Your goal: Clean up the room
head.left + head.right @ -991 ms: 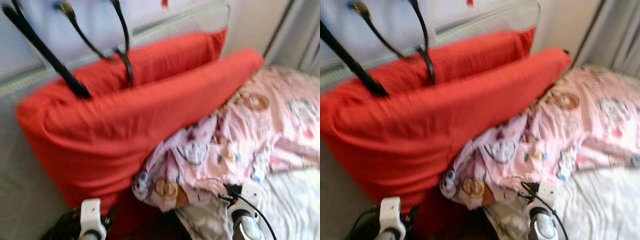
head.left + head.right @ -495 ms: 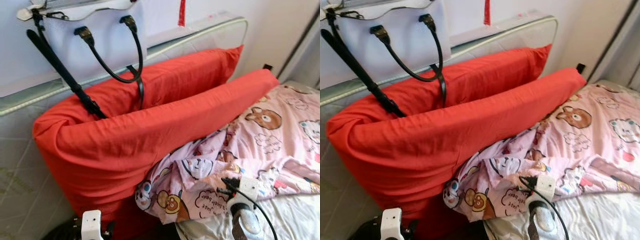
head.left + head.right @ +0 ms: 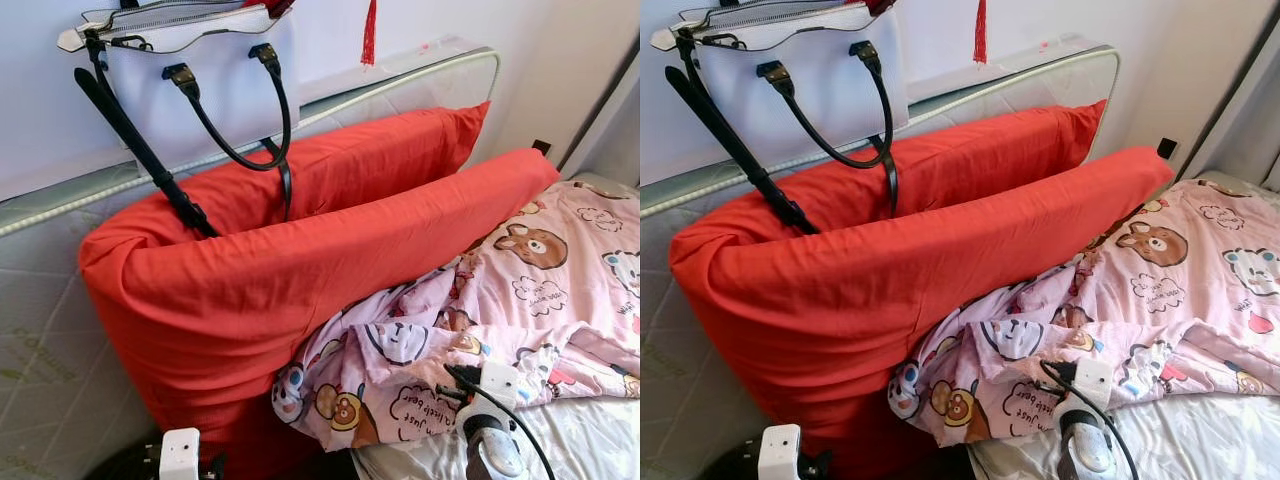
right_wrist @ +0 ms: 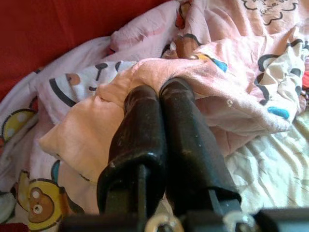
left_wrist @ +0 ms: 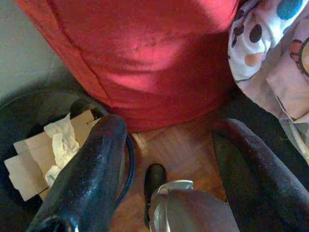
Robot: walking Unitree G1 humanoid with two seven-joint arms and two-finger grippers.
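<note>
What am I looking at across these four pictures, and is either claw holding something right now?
The machine is a walking humanoid with two arms, each ending in a gripper of two long black fingers. Two pictures come from its head, looking down at a bed; the other two come from cameras on its wrists, looking along the fingers.

On the bed, a large folded red pad leans against an upright mattress, with a white handbag resting on top behind it. A pink cartoon-print blanket lies crumpled over a white sheet.

The right gripper has its fingers pressed together on a fold of the blanket. The left gripper is open and holds nothing; it hangs over the wooden floor beside a dark bin holding cardboard and paper.
</note>
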